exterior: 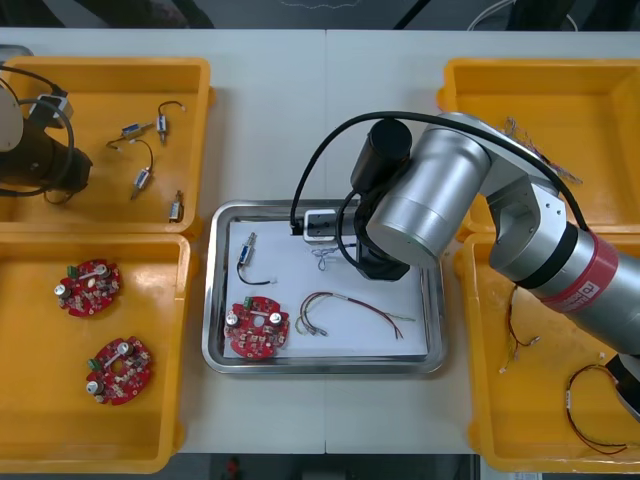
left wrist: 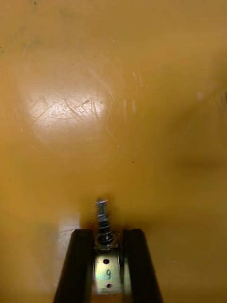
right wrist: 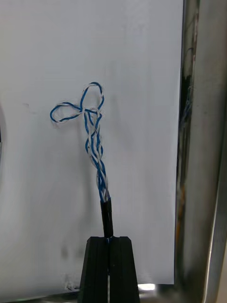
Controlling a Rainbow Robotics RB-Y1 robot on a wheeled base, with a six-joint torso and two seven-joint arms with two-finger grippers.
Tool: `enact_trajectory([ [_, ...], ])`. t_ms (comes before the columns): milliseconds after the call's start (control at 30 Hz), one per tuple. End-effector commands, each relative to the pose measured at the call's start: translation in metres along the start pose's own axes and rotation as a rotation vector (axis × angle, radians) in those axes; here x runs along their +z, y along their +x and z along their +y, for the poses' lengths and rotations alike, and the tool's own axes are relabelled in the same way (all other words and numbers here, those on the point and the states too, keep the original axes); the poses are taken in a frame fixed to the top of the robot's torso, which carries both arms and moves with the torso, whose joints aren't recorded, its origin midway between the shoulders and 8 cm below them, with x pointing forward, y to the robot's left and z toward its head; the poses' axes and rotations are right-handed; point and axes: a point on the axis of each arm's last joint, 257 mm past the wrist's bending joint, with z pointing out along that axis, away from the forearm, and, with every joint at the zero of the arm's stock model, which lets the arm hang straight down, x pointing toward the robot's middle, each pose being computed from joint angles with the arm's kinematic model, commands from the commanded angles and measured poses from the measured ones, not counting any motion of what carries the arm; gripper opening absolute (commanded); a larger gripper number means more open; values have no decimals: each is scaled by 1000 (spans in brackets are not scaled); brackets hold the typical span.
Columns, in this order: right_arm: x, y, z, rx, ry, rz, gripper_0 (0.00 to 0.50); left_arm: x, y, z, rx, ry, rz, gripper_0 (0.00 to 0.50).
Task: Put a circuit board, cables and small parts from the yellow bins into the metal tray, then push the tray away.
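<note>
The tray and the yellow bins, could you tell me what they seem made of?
The tray looks like polished metal: its rim is shiny and mirror-like; inside is matte white, perhaps a liner. The yellow bins look like glossy moulded plastic, with glare and scratches.

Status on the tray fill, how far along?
Done: a circuit board, red and yellow cable and one small part lie in the tray. In hand: right tool holds the blue and white cable inside it; left tool grips another small part in a yellow bin. Left: release, push tray.
</note>
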Motion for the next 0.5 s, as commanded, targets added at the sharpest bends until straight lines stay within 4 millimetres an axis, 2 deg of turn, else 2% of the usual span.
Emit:
enact_trajectory([
  [33, 12, -15, 10, -45, 2, -29, 0, -10, -15, -1, 75, 3, -30, 0],
  [167, 14, -16, 11, -39, 1, -30, 0, -27, -19, -2, 78, 5, -13, 1],
  [200, 14, -14, 11, -36, 0, -27, 16, -35, -19, -4, 76, 9, -4, 1],
  [233, 14, -14, 10, -33, 0, -25, 141, -44, -20, -3, 81, 6, 8, 0],
  [267, 14, -15, 11, -31, -1, -28, 244, -49, -20, -4, 85, 4, 15, 1],
  [300, 14, -14, 10, -25, 0, -27, 400, -59, -21, -4, 91, -1, 24, 2],
  [333, 14, -14, 10, -20, -1, -26, 469, -68, -21, -4, 96, -8, 36, 1],
  [400, 11, -16, 9, -17, 1, -34, 500, -79, -19, -4, 110, -26, 54, 2],
  [500, 5, -19, 7, -16, 1, -46, 500, -98, -19, -8, 140, -55, 67, 1],
])
